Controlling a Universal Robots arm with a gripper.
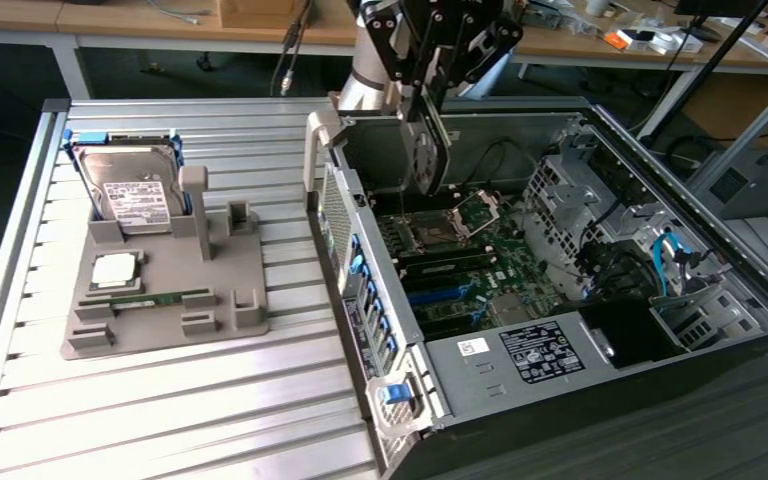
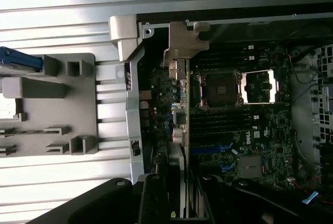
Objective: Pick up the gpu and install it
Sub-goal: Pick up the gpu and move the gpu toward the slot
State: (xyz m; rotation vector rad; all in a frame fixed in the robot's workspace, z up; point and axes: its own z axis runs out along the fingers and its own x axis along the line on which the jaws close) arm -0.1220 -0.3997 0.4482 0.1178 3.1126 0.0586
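The pincer (image 1: 431, 72) is clamped on the gpu (image 1: 427, 150), which hangs upright over the motherboard (image 1: 471, 270) in the open computer case (image 1: 491, 372). Its lower edge is still well above the board.

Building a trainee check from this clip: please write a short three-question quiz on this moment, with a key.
1. True or false: the gripper holds the gpu on edge over the open computer case.
2. Multiple choice: the hard drive stands A) in the grey holder on the slatted table; B) inside the case; C) in the gripper.
3. Short answer: is the gpu seated on the motherboard yet?

Key: 1 true. 2 A. 3 No, it hangs in the gripper above the board.
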